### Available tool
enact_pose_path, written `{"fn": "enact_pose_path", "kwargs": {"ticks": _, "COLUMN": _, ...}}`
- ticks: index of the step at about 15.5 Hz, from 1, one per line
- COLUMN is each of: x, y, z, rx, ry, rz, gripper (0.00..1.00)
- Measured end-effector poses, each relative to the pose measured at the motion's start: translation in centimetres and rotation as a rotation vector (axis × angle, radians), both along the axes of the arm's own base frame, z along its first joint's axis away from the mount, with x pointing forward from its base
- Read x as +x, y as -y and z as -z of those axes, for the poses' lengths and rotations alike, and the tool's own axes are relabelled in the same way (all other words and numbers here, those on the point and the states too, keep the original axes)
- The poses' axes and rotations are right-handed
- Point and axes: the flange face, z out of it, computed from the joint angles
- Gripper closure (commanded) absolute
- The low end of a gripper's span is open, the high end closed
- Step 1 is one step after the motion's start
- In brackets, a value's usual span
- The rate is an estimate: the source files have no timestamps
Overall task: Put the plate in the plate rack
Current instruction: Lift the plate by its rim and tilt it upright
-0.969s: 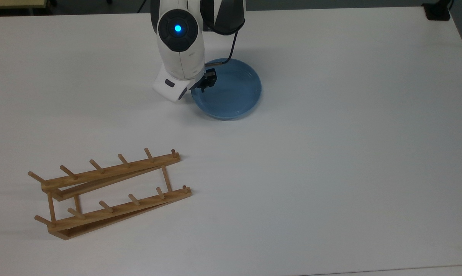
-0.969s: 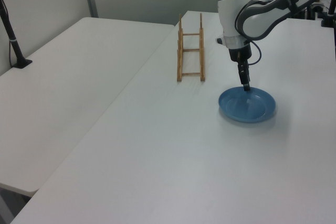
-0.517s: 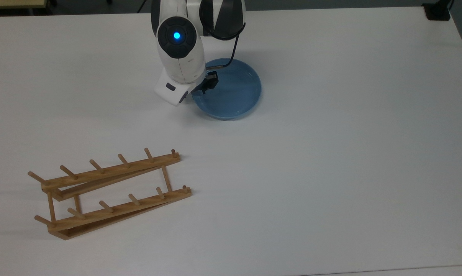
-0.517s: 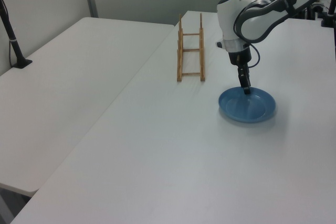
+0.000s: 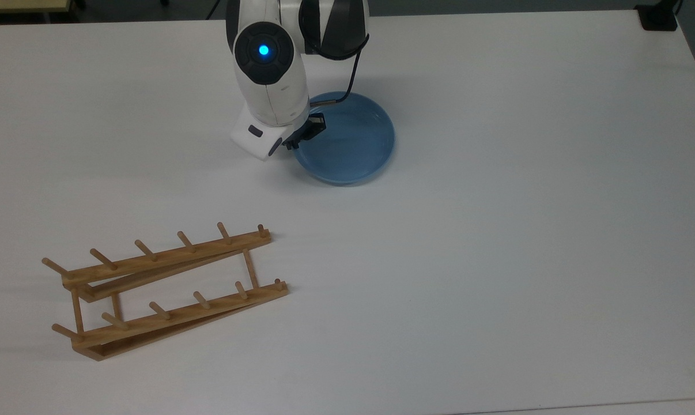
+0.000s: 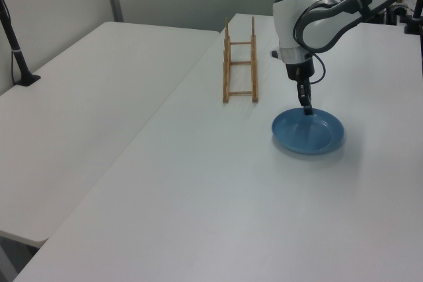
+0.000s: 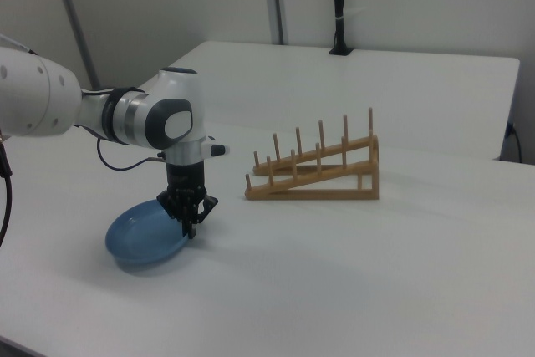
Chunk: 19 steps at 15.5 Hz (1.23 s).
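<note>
Top view shows the black two-finger gripper (image 5: 303, 134) pinching the rim of the glossy light-blue round plate (image 5: 350, 141), well apart from the light-brown wooden pegged plate rack (image 5: 169, 288). Grasping looks done; next, lift and carry rackward.

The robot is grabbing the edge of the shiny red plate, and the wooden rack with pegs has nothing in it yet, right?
Nearly right, but the round shiny plate is light blue, not red, as the top view shows. The gripper is at its edge, and the light-brown wooden peg rack has nothing in it yet.
</note>
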Motion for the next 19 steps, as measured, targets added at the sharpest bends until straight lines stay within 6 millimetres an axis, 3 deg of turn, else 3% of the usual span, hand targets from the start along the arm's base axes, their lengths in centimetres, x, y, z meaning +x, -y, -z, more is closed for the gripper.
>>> {"fn": "enact_pose_path", "kwargs": {"ticks": 2, "x": 0.4, "y": 0.1, "z": -0.8, "rx": 0.0, "ry": 0.024, "rz": 0.002, "gripper": 1.0}}
{"fn": "enact_pose_path", "kwargs": {"ticks": 4, "x": 1.0, "y": 0.5, "z": -3.1, "rx": 0.0, "ry": 0.069, "rz": 0.005, "gripper": 1.0}}
{"fn": "enact_pose_path", "kwargs": {"ticks": 13, "x": 2.5, "y": 4.5, "z": -18.0, "rx": -0.015, "ry": 0.352, "rz": 0.014, "gripper": 1.0}}
{"fn": "enact_pose_path", "kwargs": {"ticks": 17, "x": 4.2, "y": 5.8, "z": -25.5, "rx": -0.051, "ry": 0.578, "rz": 0.019, "gripper": 1.0}}
{"fn": "enact_pose_path", "kwargs": {"ticks": 19, "x": 4.3, "y": 6.1, "z": -28.1, "rx": -0.102, "ry": 0.675, "rz": 0.011, "gripper": 1.0}}
